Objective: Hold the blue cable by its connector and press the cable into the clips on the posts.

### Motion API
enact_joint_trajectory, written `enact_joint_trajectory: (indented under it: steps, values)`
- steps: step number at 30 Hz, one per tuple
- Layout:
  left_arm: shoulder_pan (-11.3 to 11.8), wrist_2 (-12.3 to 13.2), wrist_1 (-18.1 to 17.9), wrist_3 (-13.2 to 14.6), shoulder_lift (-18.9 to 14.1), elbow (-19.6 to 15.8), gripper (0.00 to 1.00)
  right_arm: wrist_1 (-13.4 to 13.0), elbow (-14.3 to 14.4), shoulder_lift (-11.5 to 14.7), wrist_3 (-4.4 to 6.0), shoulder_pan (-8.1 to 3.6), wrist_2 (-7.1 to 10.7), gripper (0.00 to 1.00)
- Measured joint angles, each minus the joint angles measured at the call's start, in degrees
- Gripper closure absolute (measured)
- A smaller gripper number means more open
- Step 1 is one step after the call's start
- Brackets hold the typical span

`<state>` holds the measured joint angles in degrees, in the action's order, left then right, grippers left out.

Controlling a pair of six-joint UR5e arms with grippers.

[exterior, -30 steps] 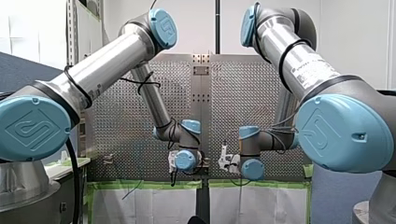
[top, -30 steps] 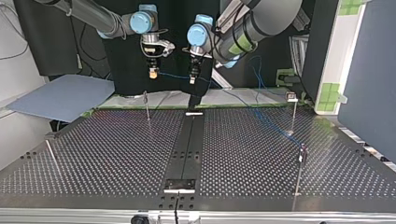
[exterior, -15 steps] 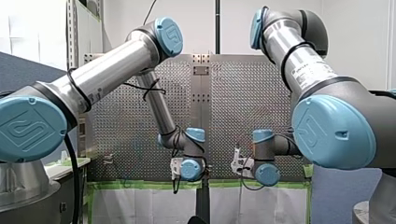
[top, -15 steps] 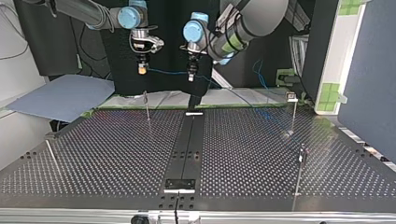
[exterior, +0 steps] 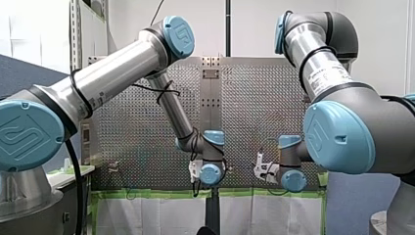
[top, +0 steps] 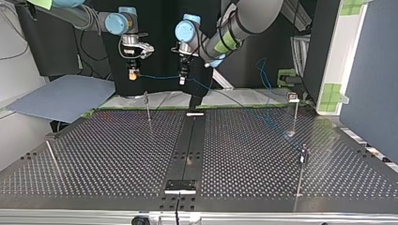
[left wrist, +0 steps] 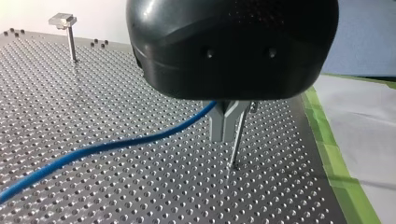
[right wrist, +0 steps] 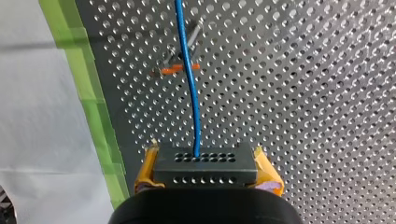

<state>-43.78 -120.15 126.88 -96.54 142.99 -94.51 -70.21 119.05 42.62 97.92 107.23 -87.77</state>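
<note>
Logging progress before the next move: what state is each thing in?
Thin blue cable: stretched in the air between both grippers.
My left gripper: jaws shut on the cable.
My right gripper: jaws shut on the cable.
Thin metal post with orange clip: upright, cable passing above, not clipped.

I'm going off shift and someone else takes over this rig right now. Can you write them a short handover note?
Grippers: my left gripper has its jaws shut on the blue cable partway along. My right gripper has its jaws shut on the cable's end; the connector shows between the yellow pads.
Cable: held in the air between the two grippers, crossing above the post with the orange clip. The rest trails over the table toward the far posts.
Done: cable gripped and lifted.
Left: press it into the clips. I cannot tell whether any clip holds it yet.
</note>
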Motion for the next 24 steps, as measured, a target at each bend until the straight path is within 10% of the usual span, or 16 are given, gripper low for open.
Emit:
enact_joint_trajectory:
  steps: [13,24]
  values:
    - [-3.76,-0.93,4.82,-0.84,5.69,5.92,1.00,0.18,-0.22,-0.14,-0.50,-6.10,6.12,1.00]
    - [-4.39,-2.68,6.67,-0.20,11.17,11.41,1.00,-2.77,-0.89,-0.37,3.34,-11.40,11.40,1.00]
